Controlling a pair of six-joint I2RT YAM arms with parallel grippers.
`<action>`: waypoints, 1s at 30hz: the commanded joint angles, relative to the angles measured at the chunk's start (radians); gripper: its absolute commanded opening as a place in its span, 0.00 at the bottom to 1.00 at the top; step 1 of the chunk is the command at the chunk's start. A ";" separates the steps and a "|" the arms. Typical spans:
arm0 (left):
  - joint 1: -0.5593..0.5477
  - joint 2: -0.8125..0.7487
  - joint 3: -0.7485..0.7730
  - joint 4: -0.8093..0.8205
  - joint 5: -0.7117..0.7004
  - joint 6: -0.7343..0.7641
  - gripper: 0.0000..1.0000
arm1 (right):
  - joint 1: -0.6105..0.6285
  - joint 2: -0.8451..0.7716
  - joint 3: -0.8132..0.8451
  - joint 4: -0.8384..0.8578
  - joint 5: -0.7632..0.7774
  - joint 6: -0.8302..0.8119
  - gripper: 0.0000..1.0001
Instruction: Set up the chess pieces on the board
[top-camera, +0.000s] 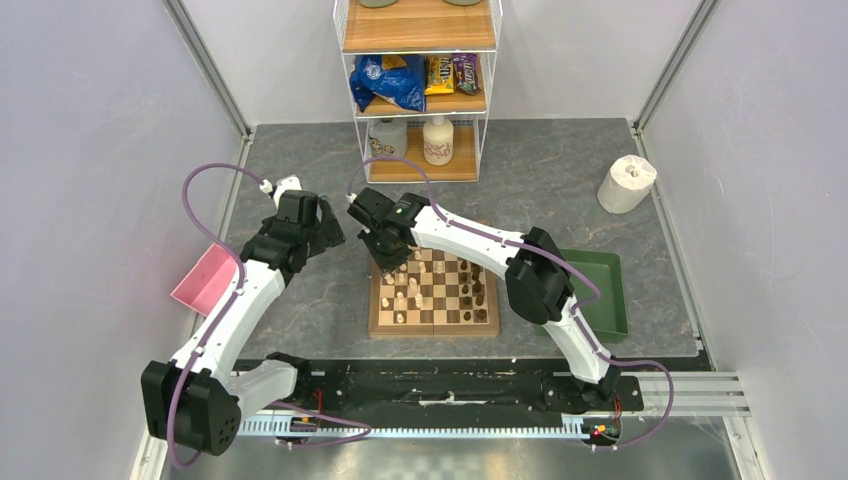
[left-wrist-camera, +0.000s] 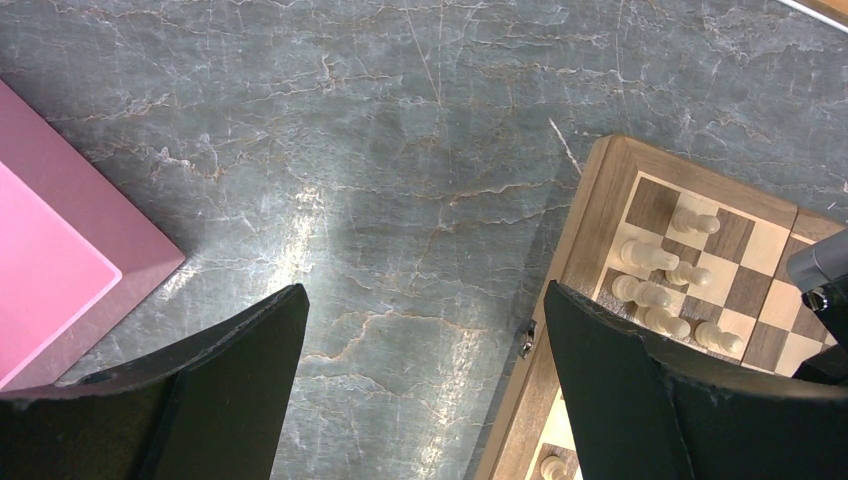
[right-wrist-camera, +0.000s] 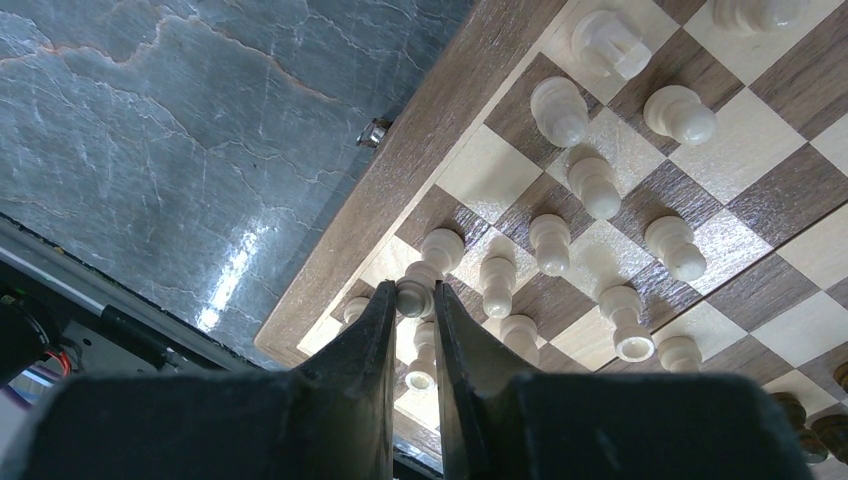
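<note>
The right pincer (right-wrist-camera: 413, 291) has its fingers drawn narrow around the head of a cream piece (right-wrist-camera: 416, 303) near the middle of the board's left edge, among other cream pieces (right-wrist-camera: 595, 185). The board lies mid-bench (top-camera: 600, 160), with dark pieces (top-camera: 478, 290) on its right half. The left pincer (left-wrist-camera: 425, 295) hangs wide, holding nothing, over the bench between the pink tray (left-wrist-camera: 50, 270) and the board.

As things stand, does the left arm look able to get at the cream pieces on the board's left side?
Probably yes: the left fingers hang open over the table beside the board, cream pieces just past its border. The right fingers, pinching one there, may crowd them.
</note>
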 joint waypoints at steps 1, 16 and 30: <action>0.005 -0.017 -0.006 0.033 -0.002 -0.013 0.95 | 0.004 -0.030 0.009 0.037 0.010 0.008 0.17; 0.005 -0.043 -0.009 0.028 -0.041 -0.025 0.95 | -0.003 -0.061 0.002 0.101 0.054 0.032 0.16; 0.005 -0.042 -0.006 0.025 -0.042 -0.026 0.95 | -0.010 -0.112 -0.133 0.153 -0.004 0.068 0.16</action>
